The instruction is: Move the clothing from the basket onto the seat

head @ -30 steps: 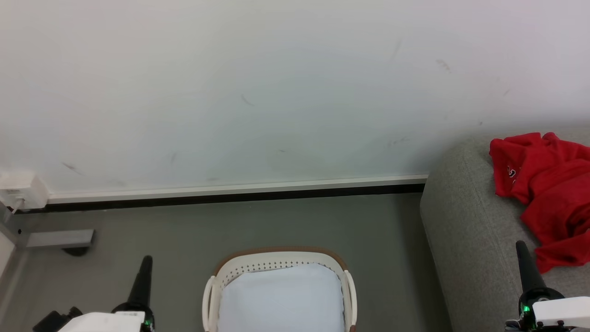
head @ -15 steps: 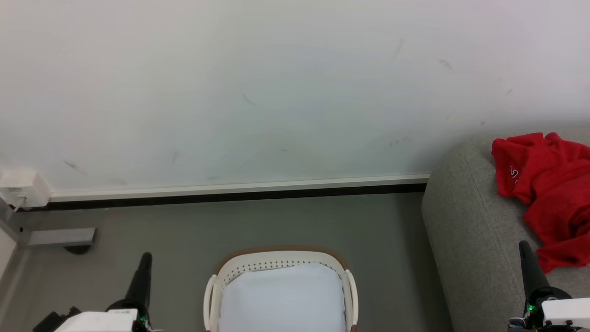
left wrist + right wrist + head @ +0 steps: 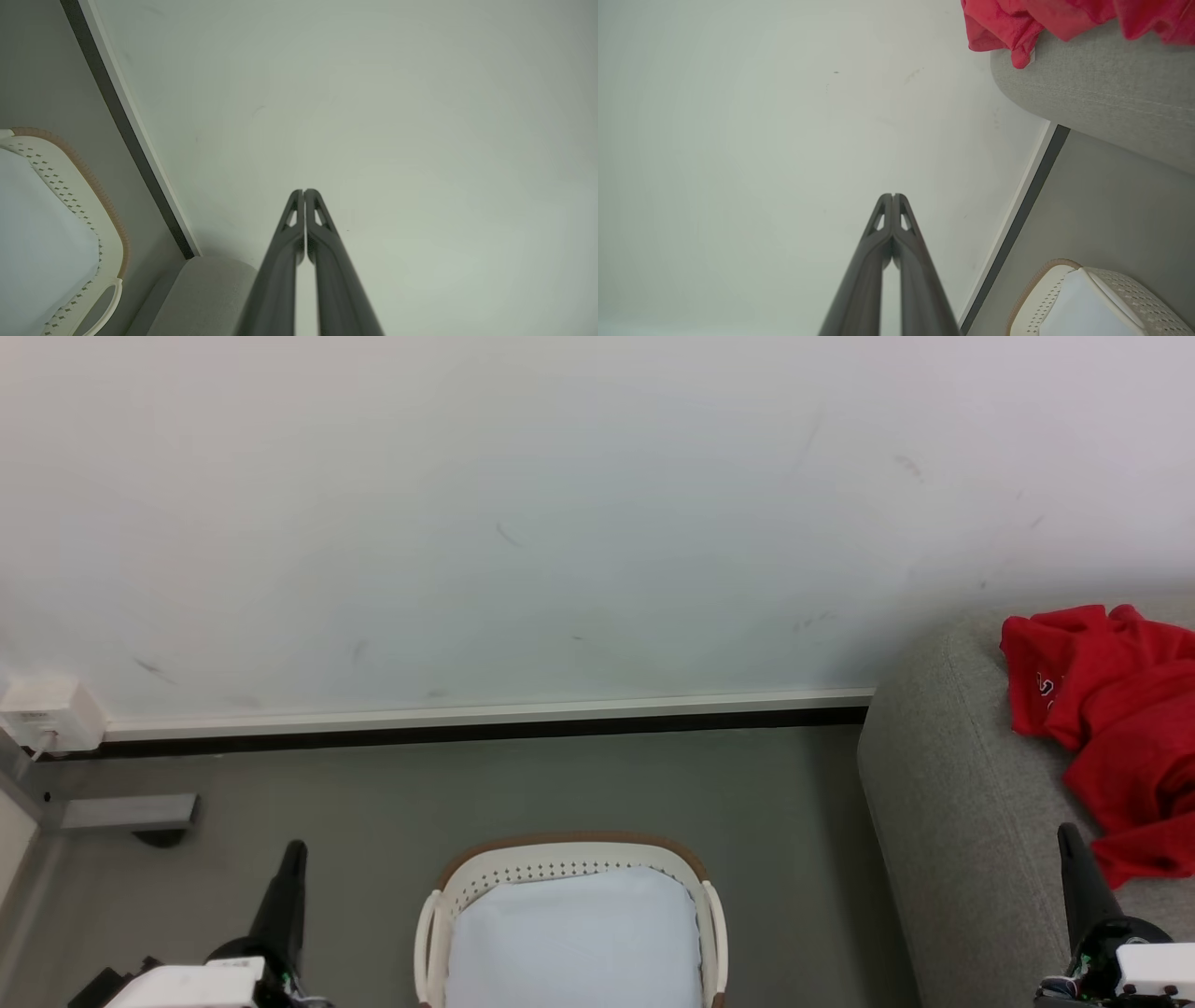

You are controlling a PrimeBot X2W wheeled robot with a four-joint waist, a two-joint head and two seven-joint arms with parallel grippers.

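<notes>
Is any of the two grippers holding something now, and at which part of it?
Nothing is held. The left gripper and the right gripper are both shut on air; the clothing lies on the seat.

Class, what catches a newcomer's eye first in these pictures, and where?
The bright red clothing lies crumpled on the grey seat at the right. The white basket stands on the floor at bottom centre, a pale lining inside. The left gripper and right gripper are shut on nothing.
</notes>
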